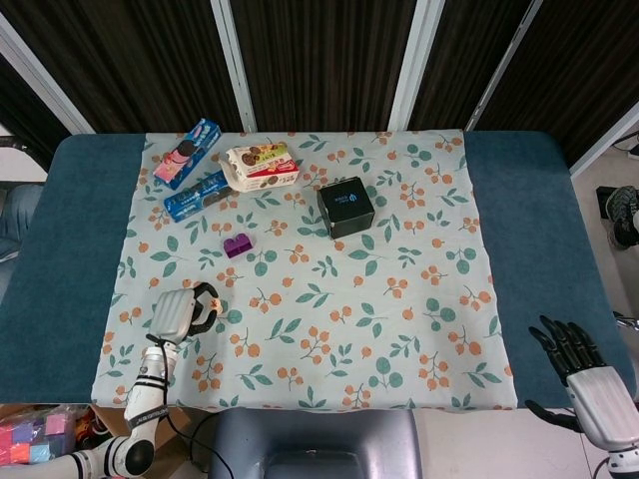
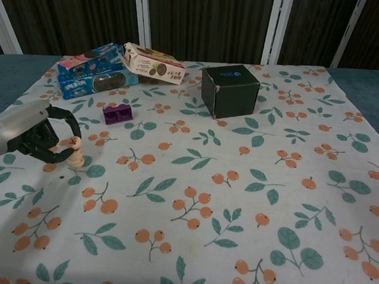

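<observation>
Left hand [image 2: 24, 137]: your fingers [image 2: 68, 126] curl around the small tan piece [image 2: 76, 153], which stands on the flowered cloth [image 1: 329, 309] at the near left of the bench; you seem to touch it.
Tip: squeeze softly and keep it upright.
Right hand [image 1: 584, 367]: fingers spread, holding nothing, off the bench's near right corner.

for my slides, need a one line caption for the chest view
Left hand curls around a small pale piece on the floral cloth, near a purple block, snack boxes and black box.
</observation>
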You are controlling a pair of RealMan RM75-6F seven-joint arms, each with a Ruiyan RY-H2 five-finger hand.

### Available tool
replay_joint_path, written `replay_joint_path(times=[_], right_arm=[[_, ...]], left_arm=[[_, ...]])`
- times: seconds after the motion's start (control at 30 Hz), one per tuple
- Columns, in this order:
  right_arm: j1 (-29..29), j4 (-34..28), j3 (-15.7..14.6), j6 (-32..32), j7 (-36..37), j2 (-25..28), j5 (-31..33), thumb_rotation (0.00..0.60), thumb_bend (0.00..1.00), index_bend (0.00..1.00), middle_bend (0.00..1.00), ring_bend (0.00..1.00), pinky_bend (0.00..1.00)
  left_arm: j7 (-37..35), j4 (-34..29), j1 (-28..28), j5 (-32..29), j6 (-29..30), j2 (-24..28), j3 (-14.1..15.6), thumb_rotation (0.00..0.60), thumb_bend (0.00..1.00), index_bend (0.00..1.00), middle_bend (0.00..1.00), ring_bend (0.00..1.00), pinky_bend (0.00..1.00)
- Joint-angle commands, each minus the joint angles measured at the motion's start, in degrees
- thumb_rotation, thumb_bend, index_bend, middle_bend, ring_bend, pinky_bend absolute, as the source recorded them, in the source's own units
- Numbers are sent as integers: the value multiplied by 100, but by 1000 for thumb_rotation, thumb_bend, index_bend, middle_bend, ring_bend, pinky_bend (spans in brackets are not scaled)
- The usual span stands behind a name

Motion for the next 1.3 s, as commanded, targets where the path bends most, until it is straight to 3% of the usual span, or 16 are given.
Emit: replay_joint_path(times=[0.03, 0.27, 0.8, 0.9, 0.97, 1.0, 1.03, 1.1, 1.13, 1.2, 1.3], right_arm=[[0, 3, 3, -1, 1, -1, 3, 600, 142, 0, 0, 0, 0], [4, 4, -3, -12, -14, -3, -9, 600, 142, 0, 0, 0, 0], [-5, 6, 2, 4, -3, -5, 1, 600, 142, 0, 0, 0, 0], [-8, 10, 1, 13, 8, -1, -4, 600, 143, 0, 0, 0, 0], [-16, 14, 1, 31, 20, 8, -2, 600, 142, 0, 0, 0, 0], [-21, 18, 2, 41, 20, 10, -2, 600, 142, 0, 0, 0, 0], [-28, 25, 2, 51, 15, 8, -3, 600, 142, 0, 0, 0, 0], [-30, 30, -3, 39, -19, -3, -7, 600, 142, 0, 0, 0, 0], [-29, 24, -12, 6, -67, -11, -2, 600, 142, 0, 0, 0, 0], [-26, 0, -30, -46, -155, -25, -5, 600, 142, 0, 0, 0, 0], [-30, -38, -47, -94, -318, -62, -24, 600, 142, 0, 0, 0, 0]], left_arm=[[-1, 26, -10, -10, -7, -11, 8, 600, 406, 470, 1000, 1000, 1000], [-11, 53, -17, -33, -12, -19, 19, 600, 403, 464, 1000, 1000, 1000], [-59, -79, -9, -19, 18, 96, 63, 600, 405, 345, 1000, 1000, 1000], [-310, -404, 95, 293, 300, 280, 84, 600, 405, 333, 1000, 1000, 1000], [-616, -687, 276, 885, 790, 525, 230, 600, 405, 309, 996, 1000, 1000], [-801, -814, 377, 1211, 1002, 676, 369, 600, 405, 281, 935, 950, 992], [-1140, -1029, 513, 1637, 1141, 973, 660, 600, 405, 253, 842, 852, 926], [-1605, -1327, 720, 2196, 1286, 1547, 1151, 600, 406, 147, 388, 318, 395], [-1859, -1431, 889, 2548, 1497, 1869, 1453, 600, 406, 116, 264, 162, 184], [-2116, -1335, 1178, 3049, 1911, 2180, 1882, 600, 406, 89, 158, 40, 24], [-2085, -773, 1647, 3407, 2481, 2282, 2267, 600, 403, 69, 69, 0, 0]])
